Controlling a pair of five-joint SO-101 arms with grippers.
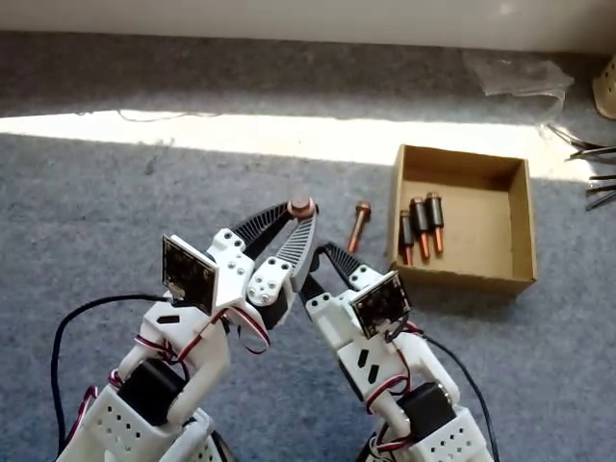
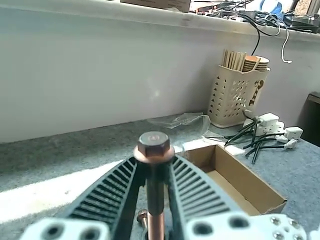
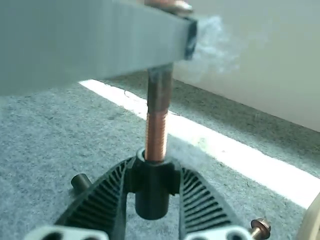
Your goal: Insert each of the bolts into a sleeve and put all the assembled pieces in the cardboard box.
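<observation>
A: Where's the copper bolt (image 2: 154, 146)?

B: The left hand (image 2: 155, 164) pinches it under the head. Its thread tip sits in the black sleeve (image 3: 151, 197), which the right hand (image 3: 152, 170) clamps.

A: Handling?

B: Rigid and probably slick, so grip the shank and the sleeve wall.

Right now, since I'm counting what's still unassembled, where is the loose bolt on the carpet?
In the high view the loose bolt lies on the carpet just left of the cardboard box, right of the left gripper.
</observation>
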